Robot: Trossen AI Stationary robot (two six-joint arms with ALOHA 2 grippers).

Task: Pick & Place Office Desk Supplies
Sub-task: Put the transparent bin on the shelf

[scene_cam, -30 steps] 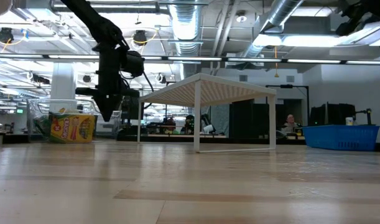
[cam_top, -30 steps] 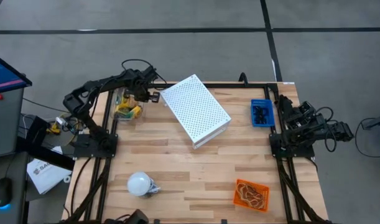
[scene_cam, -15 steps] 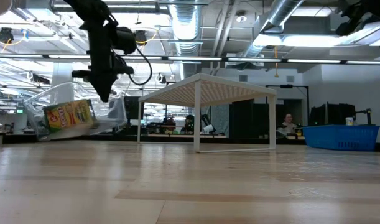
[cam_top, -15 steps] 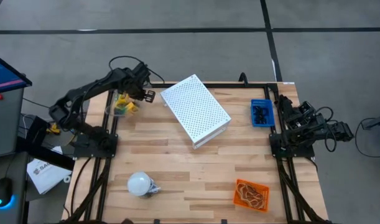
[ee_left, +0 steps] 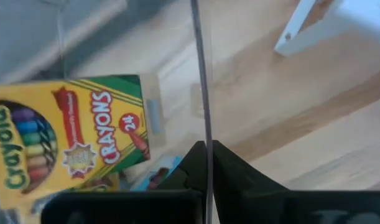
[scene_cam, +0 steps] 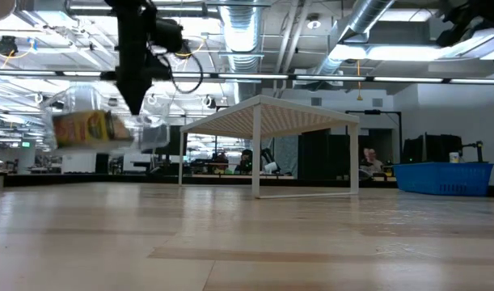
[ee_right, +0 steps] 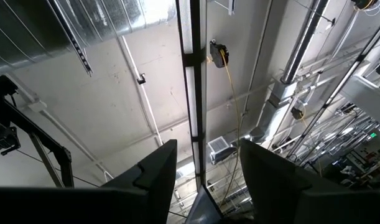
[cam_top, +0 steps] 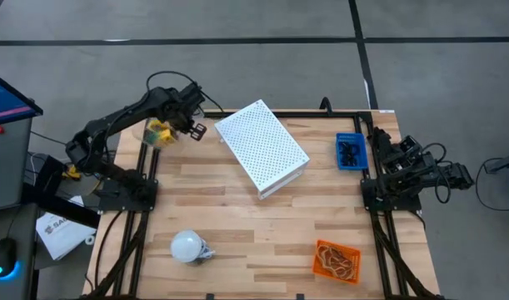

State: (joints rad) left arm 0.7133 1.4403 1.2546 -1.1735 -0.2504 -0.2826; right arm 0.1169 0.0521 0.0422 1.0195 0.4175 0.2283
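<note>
A clear plastic tub (cam_top: 157,133) holds a yellow-and-green crayon box (ee_left: 71,134) and hangs above the table's far left corner. My left gripper (cam_top: 174,127) is shut on the tub's wall. In the low view the tub (scene_cam: 97,129) floats tilted, well above the wood, below the gripper (scene_cam: 136,101). Black rings lie in a blue bin (cam_top: 350,151). Tan rubber bands lie in an orange bin (cam_top: 336,260). My right gripper (ee_right: 205,155) is parked at the table's right edge, pointing up at the ceiling, open with nothing between its fingers. My left gripper pinches the tub's thin clear side wall (ee_left: 201,93) between its two fingers, at the wall's upper edge. The fingers come steeply from above, one inside the tub and one outside. The tub hangs below them, tipped, clear of the table.
A big white perforated box (cam_top: 262,148) stands skewed at the table's far middle, just right of the held tub. A white bulb-like object (cam_top: 187,247) lies near the front left. The blue bin stands far right and the orange bin near right, with bare wood between.
My left gripper has risen, drifted a little toward the table's left edge and rolled at the wrist, staying shut. The clear tub with the crayon box, which stood level on the table a second ago, has been lifted clear and now hangs tipped.
</note>
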